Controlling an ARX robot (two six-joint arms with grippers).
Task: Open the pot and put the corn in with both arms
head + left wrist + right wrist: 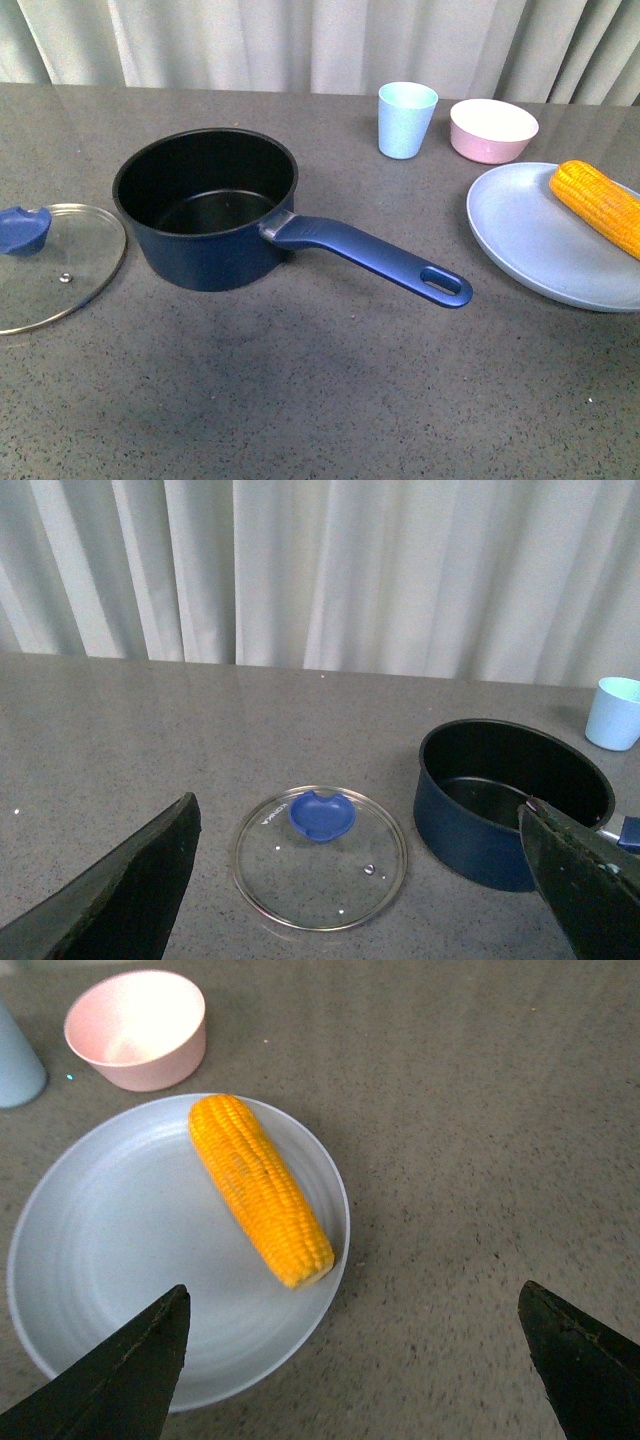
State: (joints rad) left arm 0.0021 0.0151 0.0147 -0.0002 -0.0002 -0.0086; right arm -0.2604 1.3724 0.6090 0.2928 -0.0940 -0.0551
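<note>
Right end effector (352, 1288), jaws wide, above corn (260, 1190)

I found only one marking: a short white print on the glass lid (320, 880), just beside its blue knob (322, 815), too small for me to read.

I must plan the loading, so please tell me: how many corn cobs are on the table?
1. The corn lies on the blue plate, right of the open pot. The pot's inside shows no cob, so none seems hidden.
</note>
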